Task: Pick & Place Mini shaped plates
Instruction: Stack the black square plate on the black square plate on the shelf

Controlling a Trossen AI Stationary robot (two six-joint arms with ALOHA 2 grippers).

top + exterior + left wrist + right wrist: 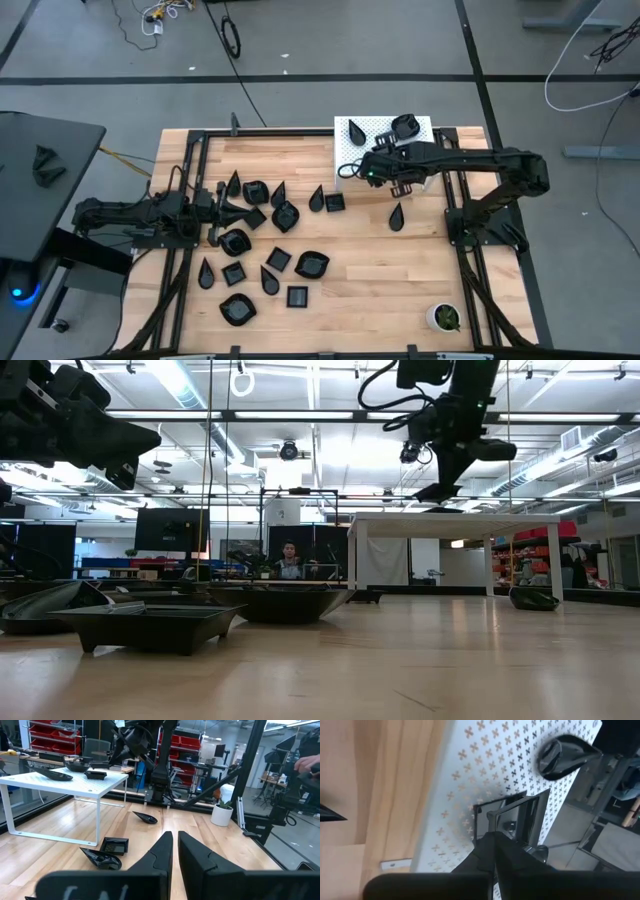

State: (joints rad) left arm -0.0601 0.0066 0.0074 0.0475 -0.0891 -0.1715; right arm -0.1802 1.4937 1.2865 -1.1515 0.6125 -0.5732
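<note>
The wooden surface (400, 270) carries a white perforated stand (352, 155) at its far edge, and everything else can be placed from that stand. A round-ended black plate (405, 125) and a teardrop plate (356, 131) rest on the stand's top. The right arm reaches over the stand, and its tool (496, 840) is closed on the rim of a square black plate (512, 817), which sits on or just above the perforated top. Just beside the stand on the wood lie a teardrop plate (316, 200) and a square plate (335, 201), with another teardrop plate (396, 216) near the stand's front. Well apart from the stand, toward the left side of the surface, the scattered black plates (270, 255) lie in teardrop, square and oval shapes. The left arm waits there, its tool (175, 852) closed on nothing. A small white pot with a green plant (443, 317) stands at the near right corner, far from the stand.
</note>
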